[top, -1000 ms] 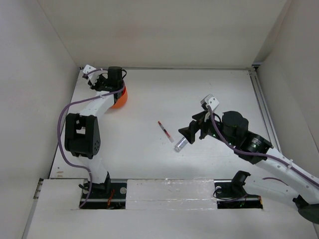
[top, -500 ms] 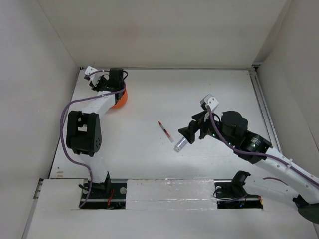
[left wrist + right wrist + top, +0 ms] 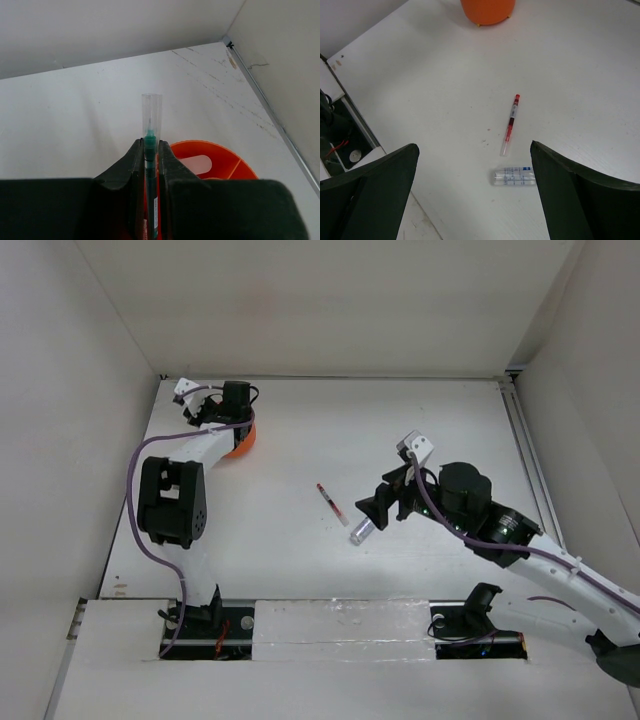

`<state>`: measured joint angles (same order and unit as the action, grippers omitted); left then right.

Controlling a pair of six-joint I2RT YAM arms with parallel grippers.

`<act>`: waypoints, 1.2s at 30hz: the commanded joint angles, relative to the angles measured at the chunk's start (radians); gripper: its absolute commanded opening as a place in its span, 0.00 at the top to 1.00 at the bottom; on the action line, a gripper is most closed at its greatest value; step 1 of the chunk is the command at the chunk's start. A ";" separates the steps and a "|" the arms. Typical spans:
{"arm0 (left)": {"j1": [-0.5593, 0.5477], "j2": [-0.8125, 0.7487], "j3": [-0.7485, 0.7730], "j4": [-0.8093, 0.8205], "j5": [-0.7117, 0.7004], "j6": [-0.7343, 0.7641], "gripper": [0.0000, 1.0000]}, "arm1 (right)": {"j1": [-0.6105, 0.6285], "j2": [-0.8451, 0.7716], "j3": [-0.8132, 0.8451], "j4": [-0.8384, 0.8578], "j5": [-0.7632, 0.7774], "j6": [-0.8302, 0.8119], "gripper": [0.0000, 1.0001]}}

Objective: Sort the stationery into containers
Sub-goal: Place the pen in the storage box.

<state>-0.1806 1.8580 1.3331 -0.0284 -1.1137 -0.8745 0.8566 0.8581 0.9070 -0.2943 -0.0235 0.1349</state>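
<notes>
My feed shows a glossy orange plastic tub (image 3: 225, 152), a clear-capped plastic green pen (image 3: 150, 142), a transparent bottle (image 3: 515, 176), a matt tabletop (image 3: 430, 85).

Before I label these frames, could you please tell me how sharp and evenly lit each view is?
Top external: soft, even light, faint shadows; red pen and clear bottle small but sharp. Left wrist: the left gripper, shut on the green pen, is dark and slightly soft; the orange tub is clear. Right wrist: the open right gripper is dark and featureless; pen and bottle crisp.
</notes>
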 commanded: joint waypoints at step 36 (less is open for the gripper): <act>-0.457 -0.415 -0.132 -0.410 0.144 -0.336 0.00 | -0.007 -0.022 0.104 -0.046 0.163 0.017 0.01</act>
<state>-0.4557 1.4345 1.2518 -0.3706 -1.0027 -1.0996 0.8566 0.8749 0.9306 -0.3214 0.0433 0.1352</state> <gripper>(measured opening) 0.997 0.991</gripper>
